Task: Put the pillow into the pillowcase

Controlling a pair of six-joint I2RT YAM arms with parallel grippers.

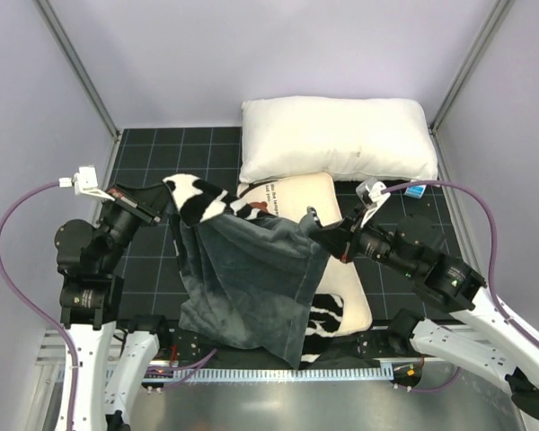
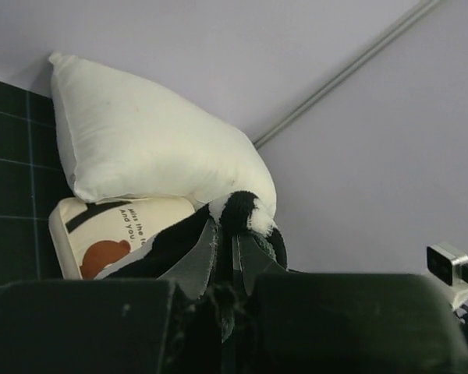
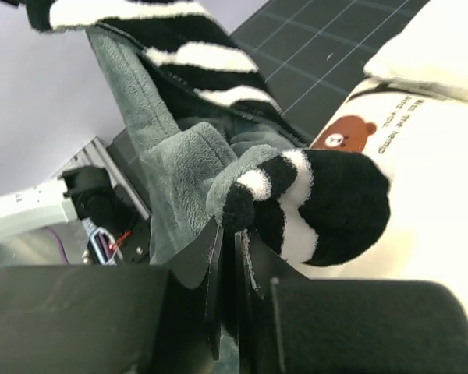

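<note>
The pillowcase (image 1: 242, 278) hangs stretched between both grippers, its dark grey face toward the camera and zebra stripes showing at the held corners. My left gripper (image 1: 162, 197) is shut on the left zebra corner (image 2: 238, 212), its jaws pinching the plush (image 2: 226, 227). My right gripper (image 1: 320, 226) is shut on the right corner (image 3: 296, 195), its jaws closed on the fabric edge (image 3: 235, 234). The cream pillow (image 1: 298, 196) with the brown bear face (image 3: 345, 132) lies flat on the mat behind and under the pillowcase. Its near end (image 1: 352, 310) sticks out to the right of the fabric.
A larger plain white pillow (image 1: 337, 139) lies at the back, resting partly on the cream pillow's far end. The black gridded mat (image 1: 153, 153) covers the table. Metal frame posts (image 1: 76, 67) rise at both back corners. A toothed rail (image 1: 278, 370) runs along the front edge.
</note>
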